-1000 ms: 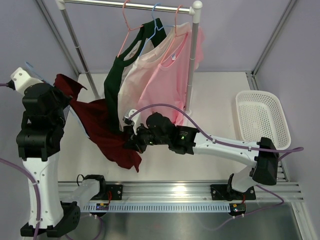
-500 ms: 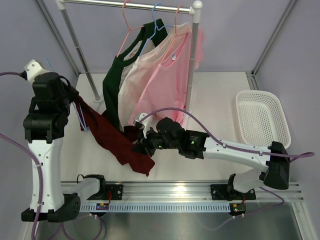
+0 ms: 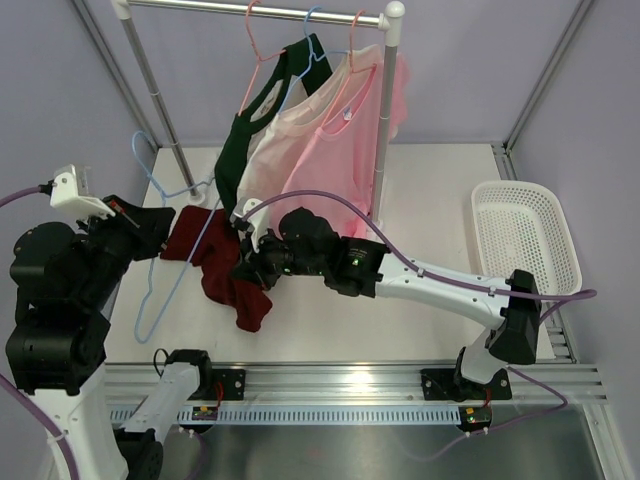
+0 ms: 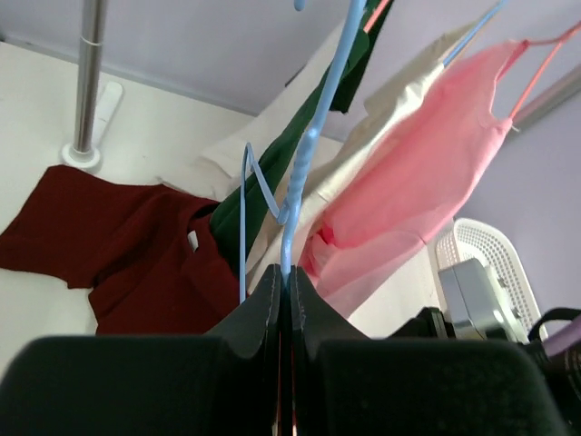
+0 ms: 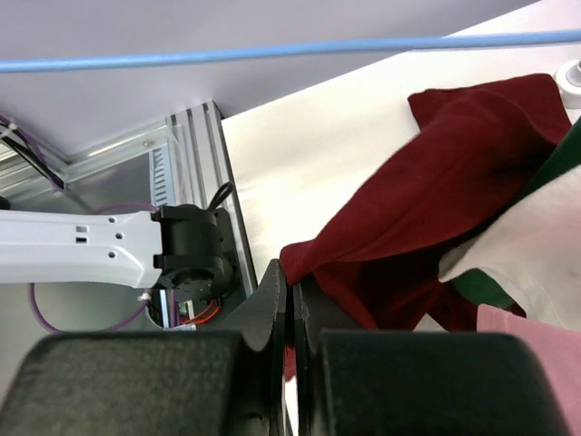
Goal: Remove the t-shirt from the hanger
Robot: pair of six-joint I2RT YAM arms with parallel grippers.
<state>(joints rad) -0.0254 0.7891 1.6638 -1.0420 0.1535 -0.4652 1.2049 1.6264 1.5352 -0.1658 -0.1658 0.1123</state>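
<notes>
Top external view: the maroon t-shirt [image 3: 210, 262] is seen hanging from the right hand over the counter [image 3: 440, 200], just in front of the rack [image 3: 386, 110] and well apart from the basket [image 3: 525, 235]. A fold of its cloth is pinched between the pressed-together fingers of the right hand [image 3: 245, 272], so that the garment is kept low and drawn away. The light blue hanger [image 3: 183, 272] is clamped at the base of its hook by the left hand [image 3: 165, 218], whose fingers are shut tight on the wire, and it is held up and off to the left. The two are thus held apart on purpose: one hand anchors the cloth, the other carries the frame clear. In the left wrist view no maroon cloth is seen on the wire, so the shirt is judged to be off, though one arm of the hanger crosses above its edge. The other garments [image 3: 335, 160] hang on the rack, untouched.
</notes>
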